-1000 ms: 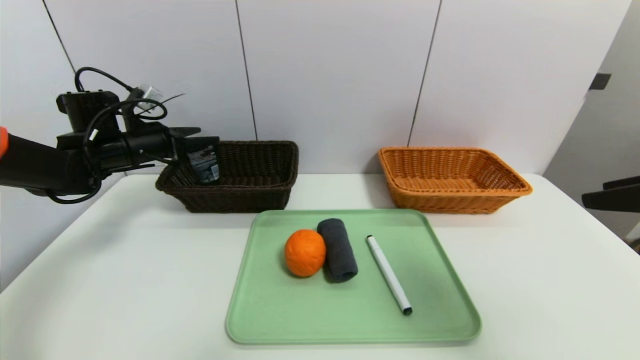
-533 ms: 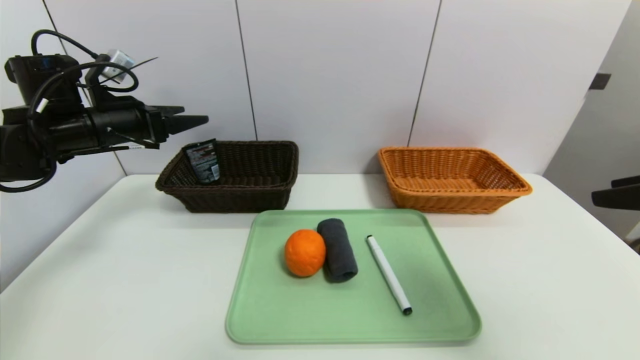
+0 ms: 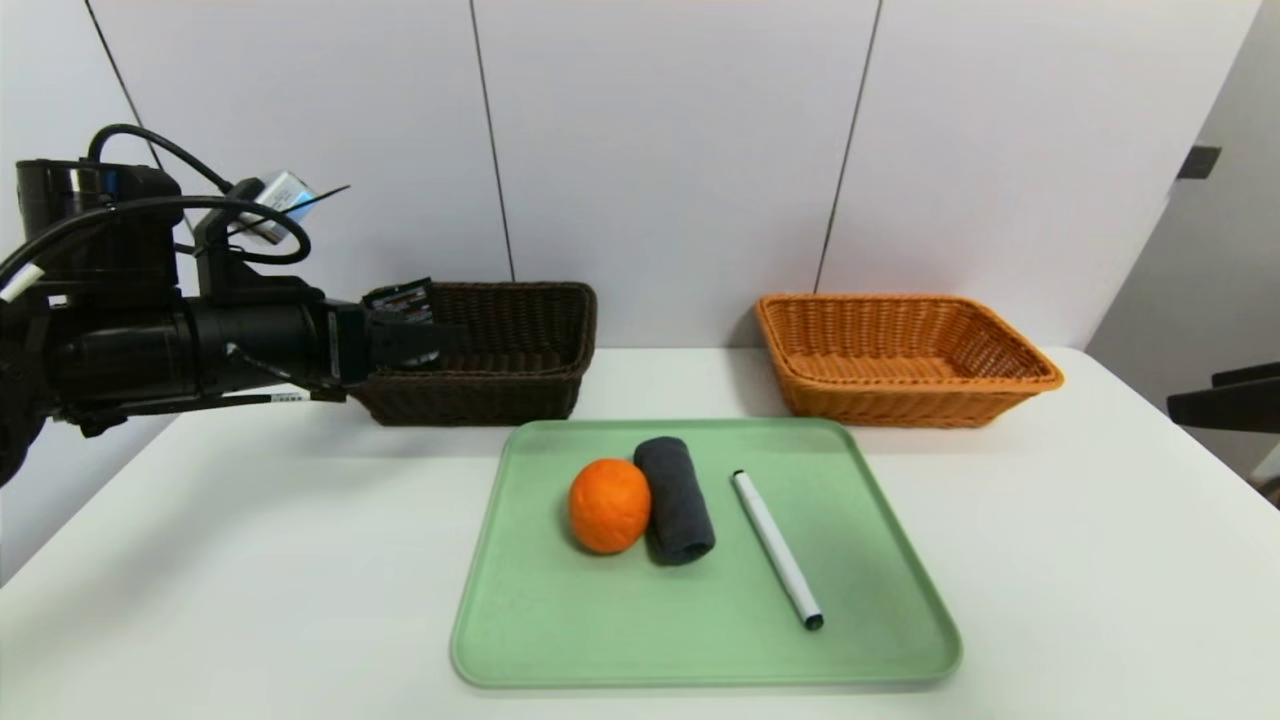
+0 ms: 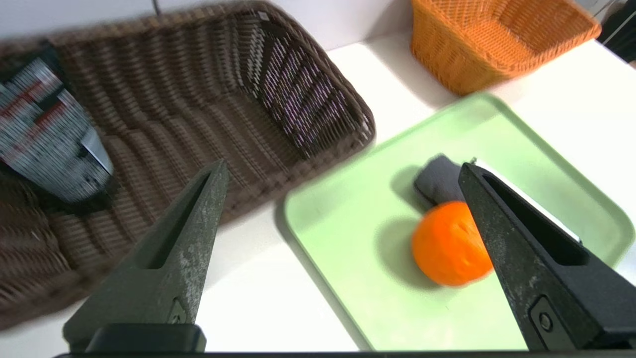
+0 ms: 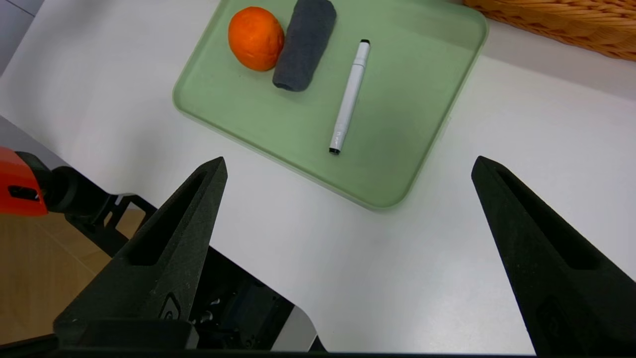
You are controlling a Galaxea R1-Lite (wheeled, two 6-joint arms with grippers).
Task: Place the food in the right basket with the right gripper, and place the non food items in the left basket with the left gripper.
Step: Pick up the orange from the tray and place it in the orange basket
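Observation:
The round orange fruit [image 3: 609,505] [image 4: 449,243] [image 5: 256,37] lies on the green tray, touching the dark grey rolled cloth [image 3: 675,498] [image 4: 439,179] [image 5: 304,42]. The white pen [image 3: 777,548] [image 5: 349,97] lies to their right. The black packet [image 3: 400,297] [image 4: 47,134] leans inside the dark brown left basket [image 3: 520,385] [image 4: 198,99]. My left gripper [image 3: 445,338] [image 4: 343,165] hangs open and empty in front of that basket's left part. The orange-tan right basket [image 3: 900,400] [image 4: 477,59] [image 5: 561,25] holds nothing. My right gripper [image 3: 1190,395] [image 5: 348,160] is open and empty at the table's right edge.
The green tray [image 3: 600,640] [image 4: 348,248] [image 5: 397,164] sits mid-table in front of both baskets. Bare white table [image 3: 250,560] lies on either side of it. A white panelled wall stands close behind the baskets.
The left gripper let go of the black packet in the dark basket, rose, then came back down and forward, empty. The right gripper has barely shifted.

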